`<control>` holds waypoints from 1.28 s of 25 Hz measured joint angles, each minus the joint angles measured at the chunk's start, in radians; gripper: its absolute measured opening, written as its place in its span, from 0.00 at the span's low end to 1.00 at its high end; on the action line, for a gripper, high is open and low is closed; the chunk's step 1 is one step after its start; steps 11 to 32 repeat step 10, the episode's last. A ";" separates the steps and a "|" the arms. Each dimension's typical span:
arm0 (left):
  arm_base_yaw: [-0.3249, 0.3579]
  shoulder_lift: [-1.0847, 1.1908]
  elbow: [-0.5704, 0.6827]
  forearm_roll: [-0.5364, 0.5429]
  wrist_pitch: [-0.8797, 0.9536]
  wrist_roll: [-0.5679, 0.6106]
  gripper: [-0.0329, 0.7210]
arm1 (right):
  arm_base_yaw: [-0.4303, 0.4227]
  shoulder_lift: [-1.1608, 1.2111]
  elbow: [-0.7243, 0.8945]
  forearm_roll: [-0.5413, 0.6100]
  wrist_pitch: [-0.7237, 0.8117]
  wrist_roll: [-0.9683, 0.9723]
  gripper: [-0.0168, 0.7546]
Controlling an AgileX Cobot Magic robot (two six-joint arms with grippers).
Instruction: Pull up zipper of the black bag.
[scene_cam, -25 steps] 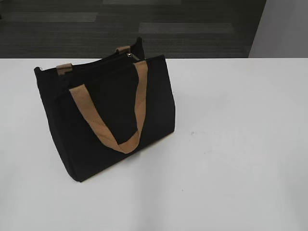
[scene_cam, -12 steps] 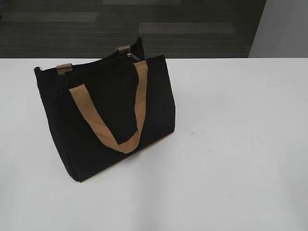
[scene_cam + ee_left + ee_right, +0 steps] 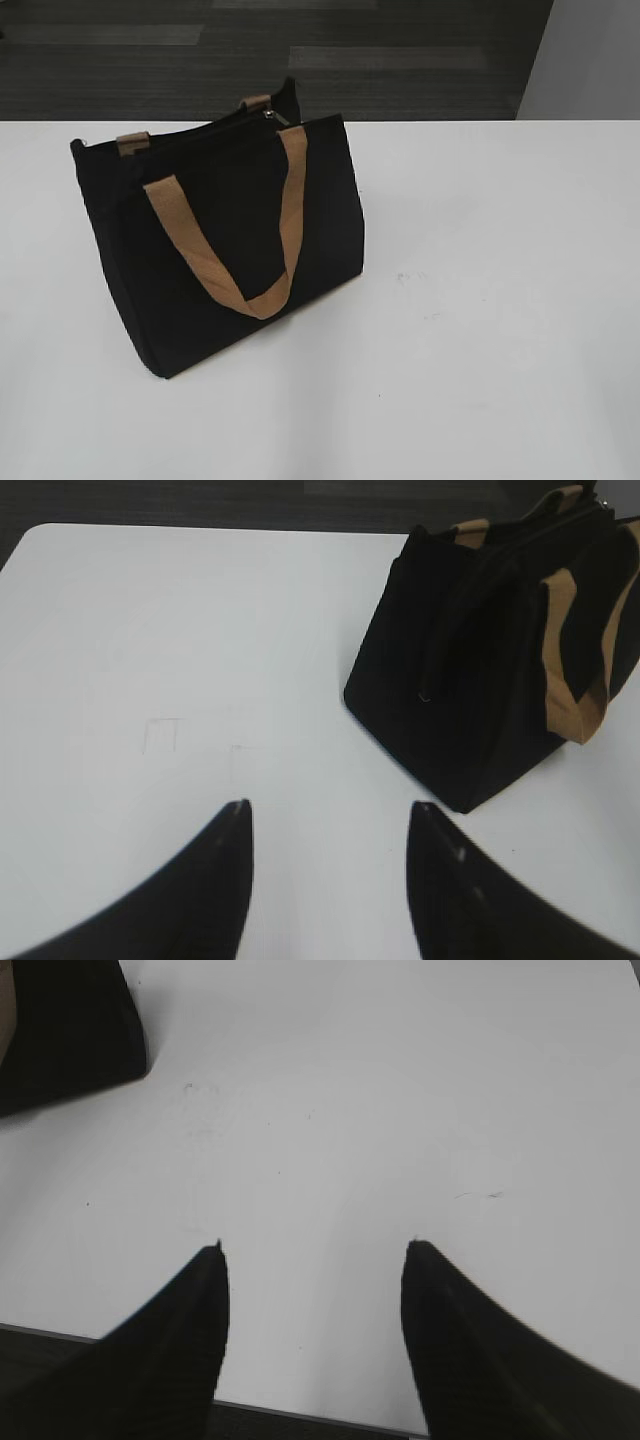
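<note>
Both black grippers, left (image 3: 328,805) and right (image 3: 315,1245), hover with fingers spread empty over the white table (image 3: 500,300); beyond, the boxy black fabric bag (image 3: 225,250) stands upright, presenting its small silver zipper (image 3: 272,116) at the far top end, likely for access.

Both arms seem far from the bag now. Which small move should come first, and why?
Probably bring the left gripper forward toward the black bag. Both grippers hang open and empty over the white table, touching nothing. The bag stands on the left, so it is nearer this arm. The zipper slider sits at the far end of the top; the right gripper could go there later.
</note>
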 joint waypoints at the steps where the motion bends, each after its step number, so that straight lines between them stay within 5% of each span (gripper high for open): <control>1: 0.000 0.000 0.000 0.000 0.000 0.000 0.54 | 0.000 0.000 0.000 0.000 0.000 0.000 0.58; 32: 0.000 0.000 0.000 0.000 0.000 0.000 0.54 | 0.000 0.000 0.000 0.000 0.000 0.000 0.58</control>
